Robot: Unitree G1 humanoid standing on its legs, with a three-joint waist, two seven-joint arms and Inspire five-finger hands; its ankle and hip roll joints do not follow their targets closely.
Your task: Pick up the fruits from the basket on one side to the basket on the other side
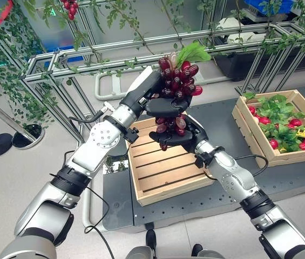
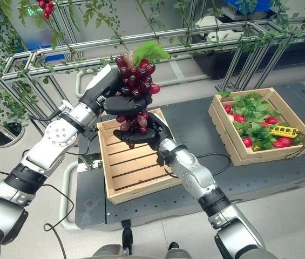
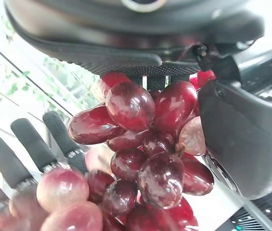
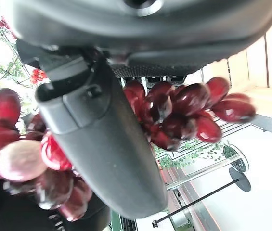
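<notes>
Dark red grapes (image 1: pixel 176 81), one bunch with a green leaf at its top, hang in the air above the far end of the slatted wooden crate (image 1: pixel 160 167) that sits on the dark platform (image 1: pixel 222 191). The left hand (image 1: pixel 149 94) grips the upper part of the bunch, fingers and thumb curled round it; the right hand (image 1: pixel 176 135) is still open under the lower part. Seen from the head, the two hands sit one above the other with the fruit between them, directly over that crate.

Up close, the left wrist view adds the glossy berries (image 3: pixel 145 159) pressed against the palm, with the other hand's fingers (image 3: pixel 34 151) just beyond them. In the right wrist view the thumb (image 4: pixel 107 139) lies across the bunch, berries bulging on both sides of it.

To the right of the slatted crate, well apart on the same platform, stands a second wooden crate (image 1: pixel 249 132) holding green leaves, red fruits and a small yellow object. Behind the slatted crate runs a metal frame (image 1: pixel 87 59) draped with vines.
</notes>
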